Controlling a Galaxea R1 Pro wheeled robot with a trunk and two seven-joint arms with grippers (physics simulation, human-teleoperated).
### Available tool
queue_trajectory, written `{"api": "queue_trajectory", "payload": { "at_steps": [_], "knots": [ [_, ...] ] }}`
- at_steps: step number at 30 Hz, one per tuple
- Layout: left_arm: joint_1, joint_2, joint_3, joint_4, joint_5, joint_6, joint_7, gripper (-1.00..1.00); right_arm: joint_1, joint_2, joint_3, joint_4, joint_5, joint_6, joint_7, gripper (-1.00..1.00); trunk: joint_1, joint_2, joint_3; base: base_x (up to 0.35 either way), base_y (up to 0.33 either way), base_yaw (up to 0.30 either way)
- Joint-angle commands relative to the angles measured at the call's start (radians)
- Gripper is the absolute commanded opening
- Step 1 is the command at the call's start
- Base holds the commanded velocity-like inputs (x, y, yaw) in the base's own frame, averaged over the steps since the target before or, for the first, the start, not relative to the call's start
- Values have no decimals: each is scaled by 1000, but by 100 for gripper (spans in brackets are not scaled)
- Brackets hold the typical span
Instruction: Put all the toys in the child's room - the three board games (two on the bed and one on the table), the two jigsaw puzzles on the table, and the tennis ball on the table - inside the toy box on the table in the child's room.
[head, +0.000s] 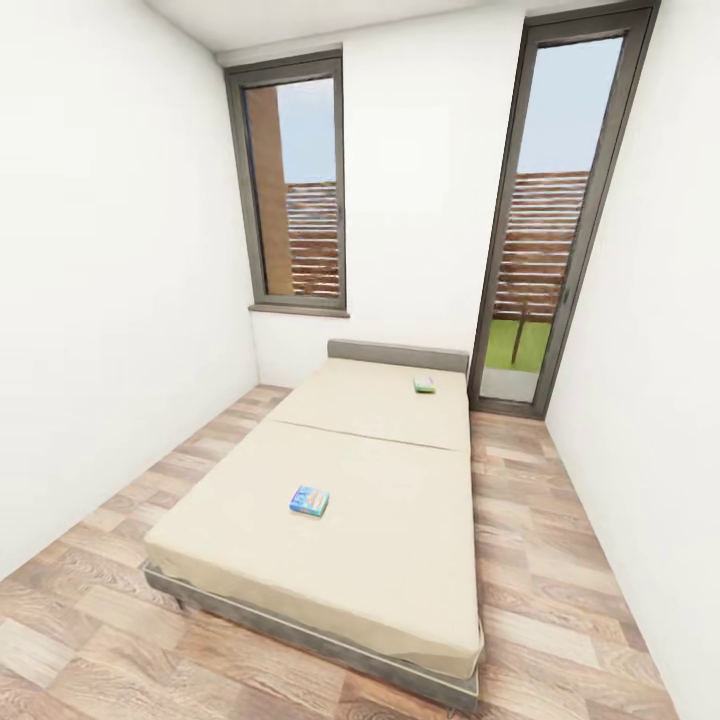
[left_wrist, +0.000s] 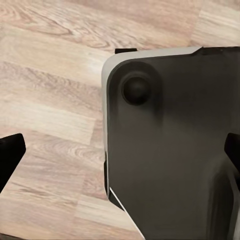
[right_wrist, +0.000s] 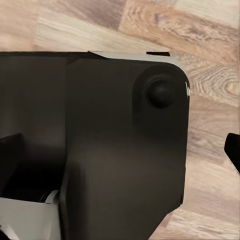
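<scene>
Board games: two lie on the bed (head: 330, 500), which serves as the reference for all positions. The bed is low and wide, with a beige sheet and a dark grey frame, and it stands on the wood-plank floor (head: 560, 560) with its headboard (head: 397, 353) against the far white wall. A window (head: 295, 190) is set in that wall above and beyond the headboard's left end; a tall glass door (head: 550, 230) stands beyond the bed's far right corner. The small blue game box (head: 309, 501) lies flat on the near half of the sheet. The white-and-green game box (head: 425, 384) lies flat near the headboard, toward the bed's right edge, well apart from the blue one.

Left gripper (left_wrist: 120, 155): fingertips spread wide apart, nothing between them, above a dark base panel (left_wrist: 170, 150).

Right gripper (right_wrist: 120, 155): fingertips likewise spread, nothing grasped.
</scene>
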Motion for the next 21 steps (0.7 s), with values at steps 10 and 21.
{"api": "queue_trajectory", "payload": {
  "at_steps": [10, 21],
  "knots": [
    [0, 0, -2, -1, 0, -2, 0, 100, 0, 3, 3, 0, 7, -13, -2, 100, -38, 69, 30, 0, 0, 217],
    [0, -1, -2, -1, 0, -2, 0, 100, 0, 3, 3, 0, 7, -14, -2, 100, -80, 146, 65, 0, 0, 282]
  ]
}}
